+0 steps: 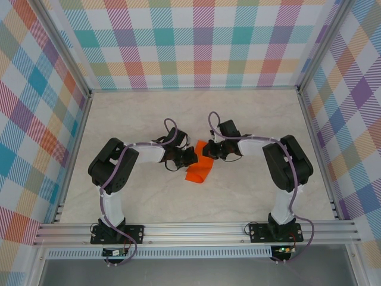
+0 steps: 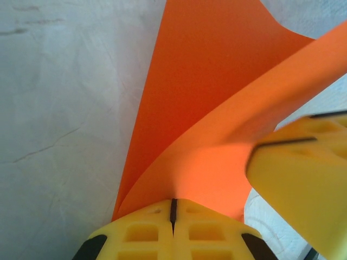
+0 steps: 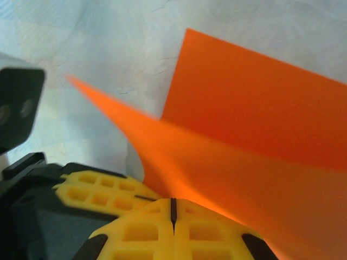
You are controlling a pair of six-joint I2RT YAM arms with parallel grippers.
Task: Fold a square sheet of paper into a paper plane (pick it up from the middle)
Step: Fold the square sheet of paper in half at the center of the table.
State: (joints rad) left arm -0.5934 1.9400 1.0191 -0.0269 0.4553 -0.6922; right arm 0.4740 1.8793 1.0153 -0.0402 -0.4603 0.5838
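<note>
In the left wrist view the left gripper (image 2: 173,210) sits at the bottom centre of the frame, its two yellow fingers pressed together so that only a thin dark seam runs between them. The edge of the sheet of paper (image 2: 206,97) is pinched in that seam. From there the bright orange sheet rises toward the top of the frame in two layers, one curling over the other and sweeping off to the upper right. The yellow fingers (image 2: 298,179) of the other arm cut in from the lower right, against the curled layer. In the right wrist view the right gripper (image 3: 173,210) is likewise at bottom centre, fully closed with the same thin seam, and the paper comes out of its fingertips. One blurred layer stretches from the upper left down to the lower right, and a flatter panel stands behind it in the upper right. The left arm's yellow fingers (image 3: 103,187) lie just beside it at the lower left. From above, both grippers meet near the middle of the frame with the orange sheet between and just below them, its lower part hanging toward the pale marbled table (image 1: 143,113). Checked pastel walls (image 1: 202,36) enclose the table, and a metal rail (image 1: 196,229) carries both arm bases along the bottom.
</note>
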